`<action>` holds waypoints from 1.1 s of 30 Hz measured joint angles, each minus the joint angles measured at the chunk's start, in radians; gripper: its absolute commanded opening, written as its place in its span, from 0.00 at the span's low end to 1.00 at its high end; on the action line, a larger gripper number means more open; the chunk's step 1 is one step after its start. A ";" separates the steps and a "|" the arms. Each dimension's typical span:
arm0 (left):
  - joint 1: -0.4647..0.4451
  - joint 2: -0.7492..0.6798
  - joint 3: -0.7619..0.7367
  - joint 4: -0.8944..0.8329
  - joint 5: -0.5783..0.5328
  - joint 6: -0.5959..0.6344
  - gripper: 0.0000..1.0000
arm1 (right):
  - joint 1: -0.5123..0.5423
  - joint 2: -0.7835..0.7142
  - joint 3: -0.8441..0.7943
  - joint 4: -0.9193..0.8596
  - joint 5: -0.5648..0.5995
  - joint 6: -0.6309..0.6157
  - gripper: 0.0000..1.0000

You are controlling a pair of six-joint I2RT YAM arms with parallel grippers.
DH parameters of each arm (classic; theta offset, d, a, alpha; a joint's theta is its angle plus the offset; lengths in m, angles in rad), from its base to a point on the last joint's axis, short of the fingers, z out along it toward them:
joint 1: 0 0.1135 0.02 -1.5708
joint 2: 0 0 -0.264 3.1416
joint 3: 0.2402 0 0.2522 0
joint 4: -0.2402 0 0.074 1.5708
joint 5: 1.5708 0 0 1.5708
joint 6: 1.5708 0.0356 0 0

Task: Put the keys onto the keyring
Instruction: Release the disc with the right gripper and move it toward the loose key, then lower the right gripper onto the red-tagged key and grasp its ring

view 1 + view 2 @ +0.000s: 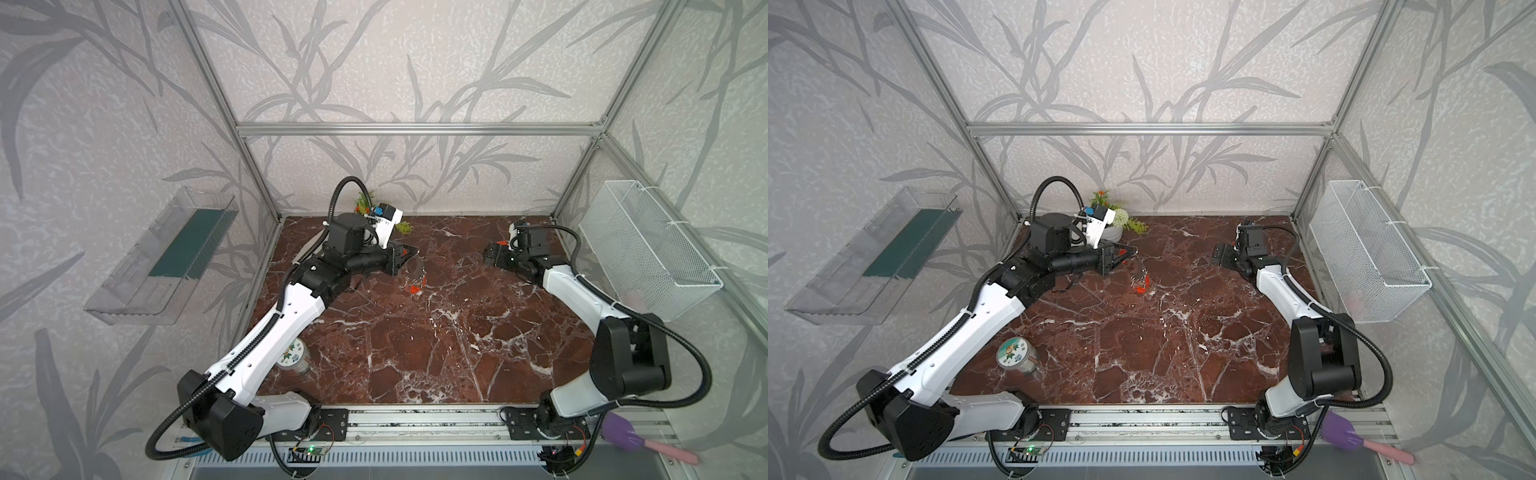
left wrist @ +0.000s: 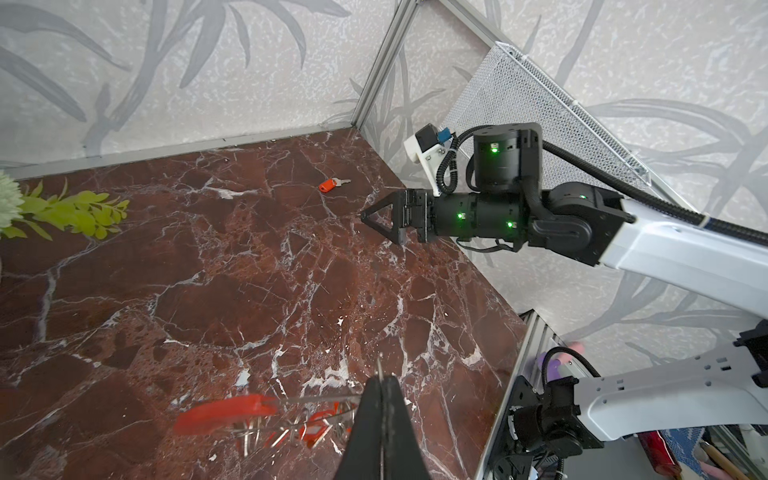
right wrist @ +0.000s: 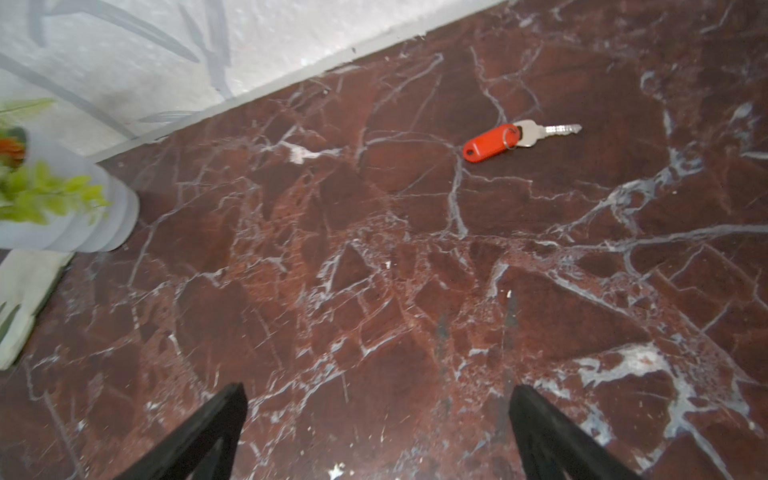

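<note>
My left gripper (image 1: 412, 252) (image 1: 1131, 252) (image 2: 384, 380) is shut on the thin grey wire of the keyring (image 2: 316, 400), holding it above the marble table. The keyring's red sleeve (image 2: 226, 415) (image 1: 414, 289) (image 1: 1141, 287) hangs on one side. Several keys with red tags (image 2: 311, 428) dangle from the hoop. One loose key with a red tag (image 3: 492, 141) (image 2: 330, 185) lies flat near the back right corner. My right gripper (image 1: 490, 254) (image 1: 1220, 252) (image 3: 378, 399) hovers open a short way in front of it, with nothing between its fingers (image 3: 224, 419).
A potted plant (image 1: 1115, 226) (image 3: 83, 216) stands at the back wall behind the left gripper. A round tin (image 1: 1016, 356) sits by the left arm. A wire basket (image 1: 648, 249) hangs on the right wall and a clear shelf (image 1: 166, 257) on the left wall.
</note>
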 measured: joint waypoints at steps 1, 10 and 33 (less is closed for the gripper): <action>0.000 0.000 0.000 -0.005 -0.006 0.003 0.00 | -0.013 0.043 0.023 0.005 -0.005 0.000 0.99; 0.000 0.002 0.023 -0.034 -0.055 0.010 0.00 | -0.080 0.368 0.302 0.031 -0.034 0.000 0.99; 0.000 0.102 0.110 -0.056 -0.132 0.004 0.00 | -0.132 0.774 0.796 -0.092 -0.097 0.000 0.99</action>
